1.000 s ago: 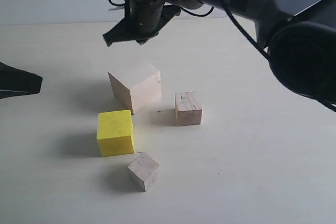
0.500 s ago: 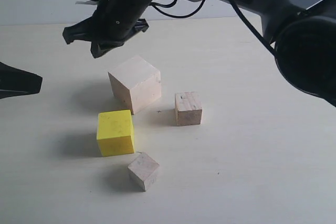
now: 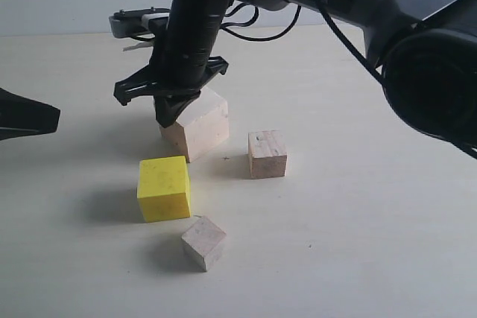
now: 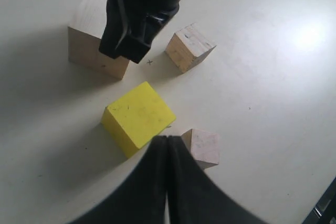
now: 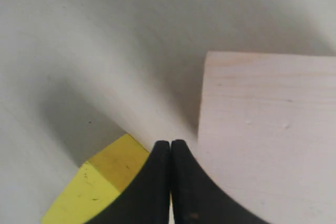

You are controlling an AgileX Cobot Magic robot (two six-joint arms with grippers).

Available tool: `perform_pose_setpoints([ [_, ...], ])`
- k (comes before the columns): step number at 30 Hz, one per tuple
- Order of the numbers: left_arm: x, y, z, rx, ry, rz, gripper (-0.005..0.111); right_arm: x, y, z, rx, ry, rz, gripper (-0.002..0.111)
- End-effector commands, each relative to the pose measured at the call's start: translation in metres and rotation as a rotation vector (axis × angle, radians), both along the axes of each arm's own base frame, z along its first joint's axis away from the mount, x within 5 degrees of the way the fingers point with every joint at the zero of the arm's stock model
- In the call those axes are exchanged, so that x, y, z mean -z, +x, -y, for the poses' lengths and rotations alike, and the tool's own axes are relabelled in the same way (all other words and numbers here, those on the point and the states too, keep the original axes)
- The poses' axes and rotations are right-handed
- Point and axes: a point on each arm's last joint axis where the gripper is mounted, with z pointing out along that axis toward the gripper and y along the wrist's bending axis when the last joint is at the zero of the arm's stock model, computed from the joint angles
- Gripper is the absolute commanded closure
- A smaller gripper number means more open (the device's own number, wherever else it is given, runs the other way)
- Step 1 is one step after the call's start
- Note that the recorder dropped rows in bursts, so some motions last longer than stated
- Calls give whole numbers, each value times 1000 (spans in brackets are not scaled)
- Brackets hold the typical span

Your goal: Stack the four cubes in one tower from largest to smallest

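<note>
1. Exterior view: over the last second we see the right tool (image 3: 168, 118) swing from above the far side of the large cube (image 3: 205, 126) out past that cube's left side, then drop. It now hangs at the large cube's near-left corner, tip down, low over the bench (image 3: 358, 221).
2. The right tool's fingers are pressed together and carry nothing. We cannot tell whether the tip touches the large cube.
3. All four cubes sit singly on the bench; no tower is begun. The yellow cube (image 3: 164, 188) lies just in front of the large cube, the small cube (image 3: 267, 154) near its right side, and the smallest cube (image 3: 203, 243) further in front, past the yellow one.
4. We judge this drop to be a nudge or an approach, not a pick: the fingers must part before any cube can be lifted.
5. The left tool (image 4: 167, 141) is also pressed together and empty, well to the left of the large cube.
</note>
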Motion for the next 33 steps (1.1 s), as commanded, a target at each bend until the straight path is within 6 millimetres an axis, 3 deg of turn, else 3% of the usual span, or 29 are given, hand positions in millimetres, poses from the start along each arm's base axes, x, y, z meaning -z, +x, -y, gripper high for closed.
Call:
perform_pose_setpoints([
  [1,1,-1,2,8,-5,-8,107,1,4,8,34,-88,48,108],
  [8,1,-1,2,8,-5,-8,107,-8,8,15,97,-139,98,108],
  [19,1,-1,2,8,-5,-8,107,-41,6,21,93,-116,171,108],
  [27,1,-1,2,13,-6,-12,107,-48,56,48,320,-46,436,108],
  [30,1,-1,2,13,-6,-12,107,-30,69,60,348,-67,421,108],
  [33,1,-1,2,11,-6,-11,107,-10,75,58,366,-30,372,108],
])
